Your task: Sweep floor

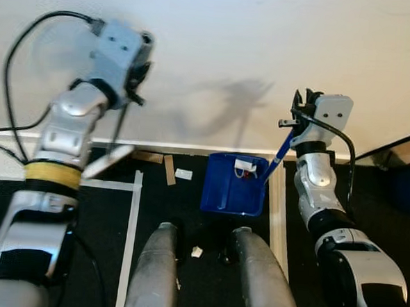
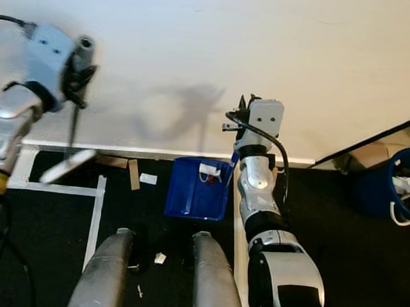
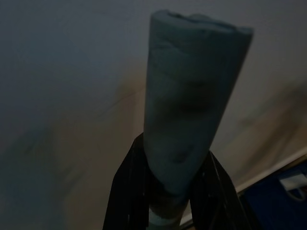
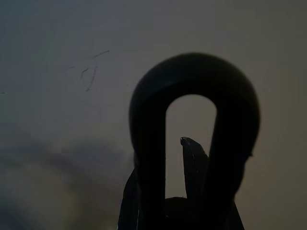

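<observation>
Your left gripper [image 3: 168, 191] is clamped on the broom handle [image 3: 192, 110], raised near the wall. Your right gripper [image 1: 299, 112] grips the dustpan's [image 1: 223, 193] handle; the pan sits on the black floor [image 1: 103, 224] holding scraps. More scraps [image 1: 183, 174] lie just beside it.

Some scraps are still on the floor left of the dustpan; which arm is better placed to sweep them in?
Left, probably. Its tool grips the broom handle, and the broom head hangs beside the scraps by the wall. The right tool is occupied holding the blue dustpan by its handle.
</observation>
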Robot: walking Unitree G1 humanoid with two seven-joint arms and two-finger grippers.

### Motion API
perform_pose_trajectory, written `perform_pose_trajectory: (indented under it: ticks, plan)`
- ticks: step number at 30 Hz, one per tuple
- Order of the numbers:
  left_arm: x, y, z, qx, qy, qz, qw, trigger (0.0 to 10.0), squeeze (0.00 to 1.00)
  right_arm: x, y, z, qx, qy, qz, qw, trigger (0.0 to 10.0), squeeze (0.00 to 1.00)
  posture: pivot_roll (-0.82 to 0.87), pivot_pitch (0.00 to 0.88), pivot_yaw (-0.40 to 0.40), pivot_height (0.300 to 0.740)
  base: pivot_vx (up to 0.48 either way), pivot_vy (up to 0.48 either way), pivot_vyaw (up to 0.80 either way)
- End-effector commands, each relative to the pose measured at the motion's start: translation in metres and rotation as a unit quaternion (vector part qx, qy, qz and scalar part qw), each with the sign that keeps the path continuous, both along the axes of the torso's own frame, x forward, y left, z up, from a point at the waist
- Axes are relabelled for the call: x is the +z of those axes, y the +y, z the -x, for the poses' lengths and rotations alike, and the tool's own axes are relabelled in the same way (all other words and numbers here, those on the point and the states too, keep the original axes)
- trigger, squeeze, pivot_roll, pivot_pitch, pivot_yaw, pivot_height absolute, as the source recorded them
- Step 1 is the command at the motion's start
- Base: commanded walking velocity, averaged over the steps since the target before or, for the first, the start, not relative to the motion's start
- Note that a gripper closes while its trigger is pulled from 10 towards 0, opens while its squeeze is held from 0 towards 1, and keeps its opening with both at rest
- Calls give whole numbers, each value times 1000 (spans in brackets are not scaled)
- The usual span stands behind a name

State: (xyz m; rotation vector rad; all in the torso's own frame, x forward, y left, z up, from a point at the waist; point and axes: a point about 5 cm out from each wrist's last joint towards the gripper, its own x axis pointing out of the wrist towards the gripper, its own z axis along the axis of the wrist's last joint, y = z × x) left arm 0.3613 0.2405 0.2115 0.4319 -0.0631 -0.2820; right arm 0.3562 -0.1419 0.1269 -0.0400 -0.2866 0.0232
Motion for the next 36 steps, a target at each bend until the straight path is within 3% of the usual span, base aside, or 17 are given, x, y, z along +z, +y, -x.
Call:
perform_pose_trajectory:
  ticks: [1,2,6,9,11,13,16,17,19,22,24,25,26,28,31,35,36]
  plan:
    - [-11,3,3,-10,-1,12,1000,10000,0,-43,-1,15,-1,97,1,995,10000,0,65,337,-45,740,0,0,0]
    - [-11,3,3,-10,-1,12,1000,10000,0,-43,-1,15,-1,97,1,995,10000,0,65,337,-45,740,0,0,0]
    - [-70,-13,5,28,9,-79,996,10000,0,-45,-1,19,14,90,13,996,10000,0,-7,369,-64,740,0,0,0]
    - [-95,-33,6,47,13,-94,994,10000,0,-44,-2,22,16,79,18,997,10000,0,-53,383,-76,740,0,0,0]
    - [-100,-42,6,45,12,-100,994,10000,0,-44,-3,23,16,75,19,997,10000,0,-53,383,-76,740,0,0,0]
    - [-107,-67,5,35,5,-73,997,10000,0,-44,-4,27,19,67,22,997,10000,0,-78,382,-78,740,0,0,0]
    - [-107,-97,2,23,12,21,999,10000,0,-45,-6,29,20,66,23,997,10000,0,-80,384,-77,740,0,0,0]
    - [-105,-109,1,20,14,66,998,10000,0,-46,-7,29,19,66,24,997,10000,0,-80,384,-77,740,0,0,0]
    - [-104,-117,0,21,11,91,996,10000,0,-46,-7,29,19,67,24,997,10000,0,-78,387,-72,740,0,0,0]
    - [-95,-157,0,1,6,180,984,10000,0,-45,-9,29,17,70,23,997,10000,0,-69,378,-68,740,0,0,0]
    - [-94,-160,-1,0,5,187,982,10000,0,-45,-9,29,16,71,22,997,10000,0,-69,378,-68,740,0,0,0]
    - [-88,-176,1,-28,1,211,977,10000,0,-45,-9,28,16,72,20,997,10000,0,-66,375,-68,740,0,0,0]
    - [-88,-176,1,-28,1,211,977,10000,0,-45,-9,28,16,72,20,997,10000,0,-66,375,-68,740,0,0,0]
    - [-73,-207,7,-90,-11,262,961,10000,0,-46,-6,28,17,74,18,997,10000,0,-57,367,-68,740,0,0,0]
    - [-66,-220,11,-123,-17,280,952,10000,0,-46,-6,28,18,76,17,997,10000,0,-50,362,-71,740,0,0,0]
    - [-31,-250,27,-236,-67,335,910,10000,0,-47,-1,26,29,84,13,996,10000,0,-18,336,-80,740,0,0,0]
    - [-31,-250,27,-236,-67,335,910,10000,0,-47,-1,26,29,84,13,996,10000,0,-18,336,-80,740,0,0,0]
